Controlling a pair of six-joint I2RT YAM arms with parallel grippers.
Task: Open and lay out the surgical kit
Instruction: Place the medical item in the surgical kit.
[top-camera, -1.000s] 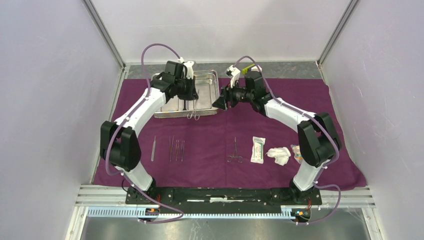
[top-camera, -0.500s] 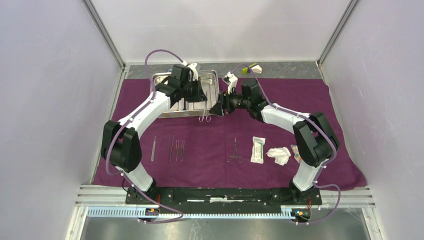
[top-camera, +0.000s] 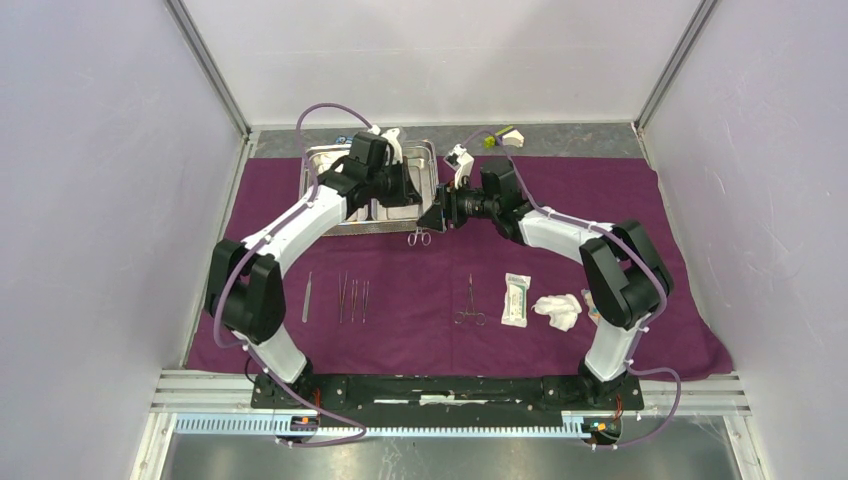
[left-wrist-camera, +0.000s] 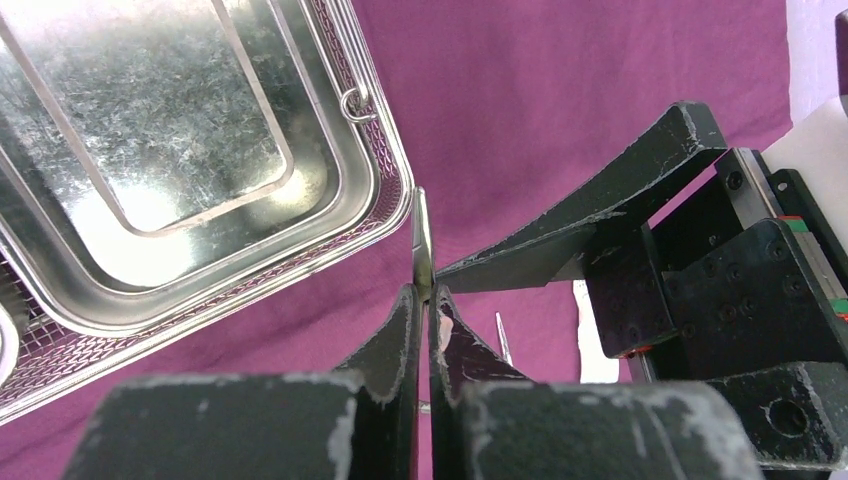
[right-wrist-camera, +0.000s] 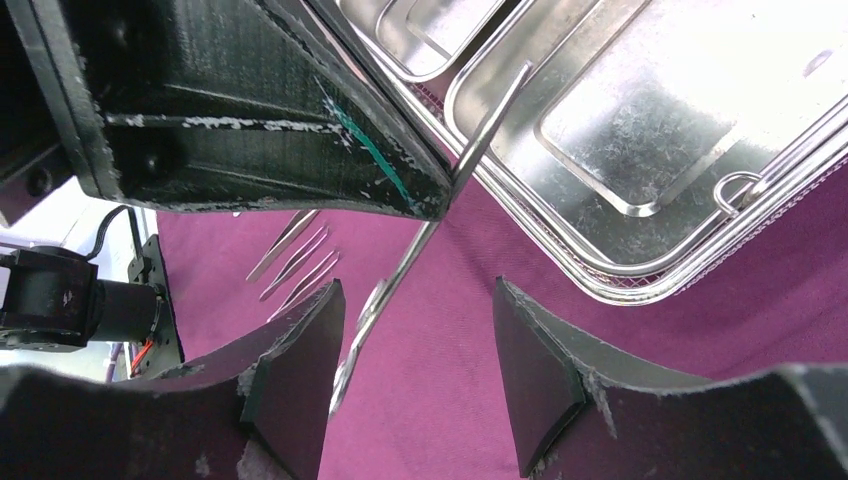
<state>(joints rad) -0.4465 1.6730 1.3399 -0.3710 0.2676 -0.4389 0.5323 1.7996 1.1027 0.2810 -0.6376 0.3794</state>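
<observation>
**Forceps held by left arm between the right arm's spread fingers**

- Dark purple cloth (top-camera: 690, 250) lies spread flat over the table.
- Steel tray (top-camera: 322, 160) sits on the cloth at its far edge, left of centre. Both compartments that show in the wrist views look bare.
- Left gripper (left-wrist-camera: 425, 300): fingers pinched tight on the middle of the held forceps (right-wrist-camera: 400, 275). The ring handles hang low, just off the tray's near right corner. Cannot tell whether the rings touch the cloth.
- Right gripper (right-wrist-camera: 418, 290): fingers spread wide, one either side of the hanging shank. The shank runs closer to one finger; contact not clear.
- The two grippers meet nose to nose just right of the tray.
- Row along the cloth's near edge, left to right: lone tweezers (top-camera: 307, 297), three slim instruments (top-camera: 353, 298), second forceps (top-camera: 469, 301), white packet (top-camera: 516, 299), gauze (top-camera: 557, 310), small clear packet (top-camera: 592, 305) partly hidden by the right arm.
- Yellow-green and white piece (top-camera: 503, 140) lies beyond the cloth's far edge.
</observation>
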